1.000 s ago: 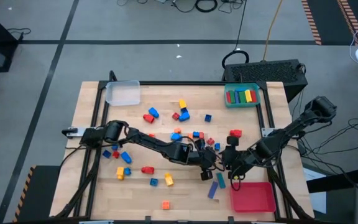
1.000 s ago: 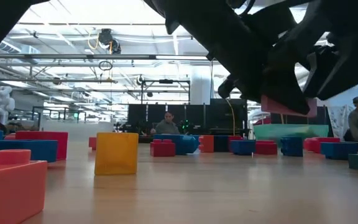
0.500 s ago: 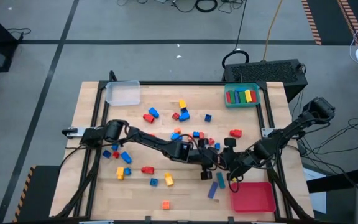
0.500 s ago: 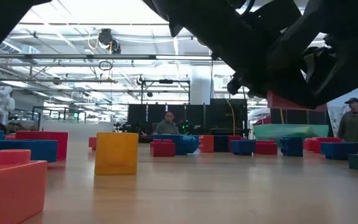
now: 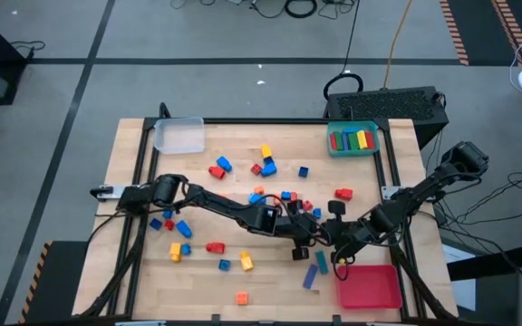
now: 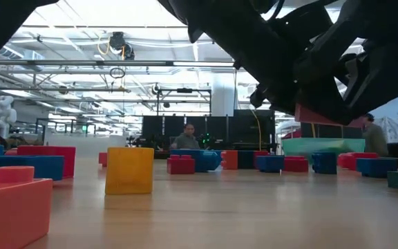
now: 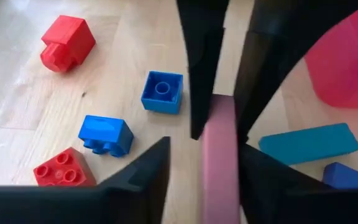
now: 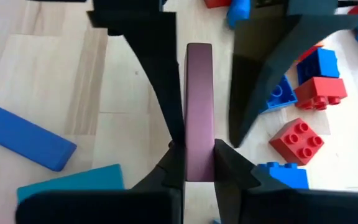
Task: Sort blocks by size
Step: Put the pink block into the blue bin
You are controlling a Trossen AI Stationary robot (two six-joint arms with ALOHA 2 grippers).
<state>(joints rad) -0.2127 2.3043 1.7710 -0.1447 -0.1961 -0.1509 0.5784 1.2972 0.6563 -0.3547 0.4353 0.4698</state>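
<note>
A long pink bar (image 8: 197, 106) of the blocks hangs above the table's right middle, between my two grippers, which meet tip to tip. My right gripper (image 8: 199, 152), coming from the right (image 5: 329, 241), is shut on it. My left gripper (image 7: 205, 149) reaches in from the left (image 5: 312, 237) and is open, one finger on either side of the bar's other end (image 7: 219, 186); whether a finger touches it I cannot tell. In the low view the bar (image 6: 323, 115) shows clear of the wood. Other blocks lie scattered on the table. My right gripper pinches one end of the pink bar (image 8: 197, 140) between its two fingers, on the bar's two long flat sides. The fingers slant down from the table's right side and run along the bar, which sticks out ahead of them. The bar is lifted clear of the table.
A teal bar (image 5: 321, 263) and a blue bar (image 5: 310, 276) lie just near of the grippers, beside the red tray (image 5: 368, 286). A teal tray (image 5: 352, 139) holding blocks stands far right, a clear tray (image 5: 178, 135) far left. Loose blocks lie across the middle and left.
Both arms have kept their place, and the pink bar has stayed aloft between them. In the low view the dark fingers around the bar have shifted a little.
</note>
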